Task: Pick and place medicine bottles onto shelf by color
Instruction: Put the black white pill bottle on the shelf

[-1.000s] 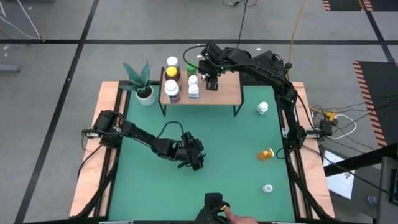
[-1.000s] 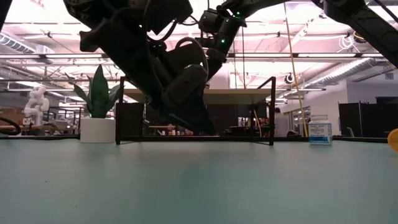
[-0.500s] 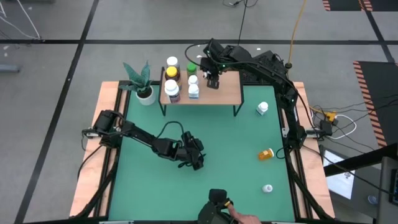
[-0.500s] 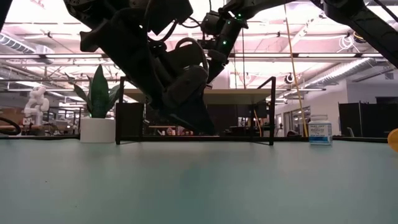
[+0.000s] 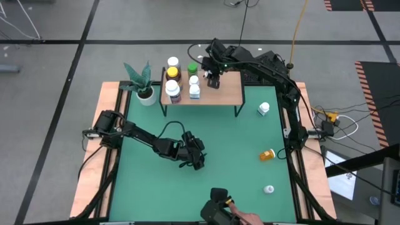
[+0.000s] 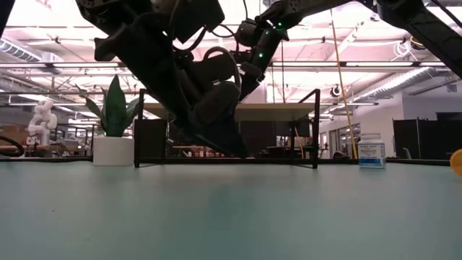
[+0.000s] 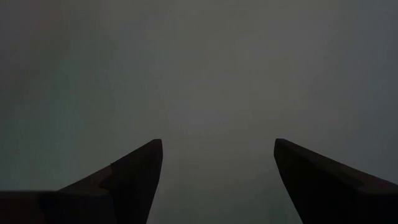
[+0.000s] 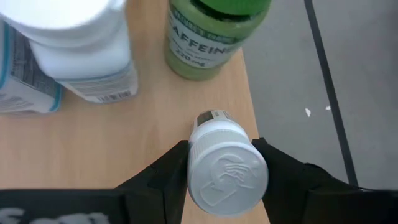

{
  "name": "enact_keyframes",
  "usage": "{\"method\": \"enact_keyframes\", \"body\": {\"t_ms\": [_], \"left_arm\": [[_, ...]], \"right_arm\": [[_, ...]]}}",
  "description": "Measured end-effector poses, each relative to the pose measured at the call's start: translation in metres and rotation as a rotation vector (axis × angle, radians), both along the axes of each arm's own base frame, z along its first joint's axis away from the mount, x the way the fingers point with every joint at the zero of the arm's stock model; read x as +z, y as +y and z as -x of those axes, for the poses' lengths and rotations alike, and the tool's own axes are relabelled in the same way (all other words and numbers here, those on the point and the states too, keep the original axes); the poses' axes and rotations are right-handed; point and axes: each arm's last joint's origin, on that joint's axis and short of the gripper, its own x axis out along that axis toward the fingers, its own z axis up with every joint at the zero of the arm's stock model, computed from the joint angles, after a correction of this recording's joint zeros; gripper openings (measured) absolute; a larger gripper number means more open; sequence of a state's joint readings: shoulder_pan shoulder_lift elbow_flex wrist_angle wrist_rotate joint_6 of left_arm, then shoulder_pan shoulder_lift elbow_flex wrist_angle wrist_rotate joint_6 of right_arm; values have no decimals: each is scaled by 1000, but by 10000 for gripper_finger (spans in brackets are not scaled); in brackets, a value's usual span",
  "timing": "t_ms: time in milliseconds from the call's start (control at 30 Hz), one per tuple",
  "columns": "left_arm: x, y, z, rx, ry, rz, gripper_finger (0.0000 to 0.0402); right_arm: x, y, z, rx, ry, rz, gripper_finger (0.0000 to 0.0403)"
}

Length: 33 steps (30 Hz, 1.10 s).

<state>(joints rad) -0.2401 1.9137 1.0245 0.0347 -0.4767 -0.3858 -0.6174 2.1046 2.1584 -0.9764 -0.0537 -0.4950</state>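
The light-wood shelf [image 5: 219, 94] stands at the table's far side. Several bottles stand on its left part: an amber one with a yellow cap [image 5: 172, 73], white ones [image 5: 172, 89] and a green one [image 5: 192, 66], which also shows in the right wrist view [image 8: 214, 34]. My right gripper [image 5: 213, 77] is over the shelf, right of the green bottle, shut on a white-capped bottle [image 8: 227, 177]. My left gripper [image 5: 199, 161] is open and empty, low over the table's middle [image 7: 217, 146]. My right gripper pinches the bottle's white cap [image 8: 205, 155] between its two fingers, one on each side. The fingers come from above, pointing down. The bottle hangs clearly tilted below them over the shelf board. Whether its base touches the board cannot be told.
A white bottle [image 5: 264, 109], an orange bottle [image 5: 267, 154] and a small white one [image 5: 269, 189] lie on the table's right side. A potted plant [image 5: 145, 92] stands left of the shelf. A person's hand [image 5: 247, 219] with a dark device is at the near edge.
My right gripper has gone a little toward the table's far edge over the shelf, still shut on the white-capped bottle. The person's hand at the near edge has shifted.
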Motion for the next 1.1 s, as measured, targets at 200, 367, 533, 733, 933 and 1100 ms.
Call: {"method": "enact_keyframes", "body": {"t_ms": [200,367,533,733,933,1100], "left_arm": [[0,4,0,27,3,-14,312],[0,7,0,38,2,-13,312],[0,9,-1,48,0,-9,312],[0,9,-1,48,-1,-9,312],[0,9,-1,48,0,-10,312],[0,9,-1,46,1,-12,312]], "right_arm": [[-4,-1,1,8,17,-4,183],[3,-1,3,10,-9,18,203],[7,-2,5,10,-13,25,205],[6,-5,9,42,7,39,206],[5,-7,9,61,-24,10,206],[3,-6,13,109,16,5,206]]}}
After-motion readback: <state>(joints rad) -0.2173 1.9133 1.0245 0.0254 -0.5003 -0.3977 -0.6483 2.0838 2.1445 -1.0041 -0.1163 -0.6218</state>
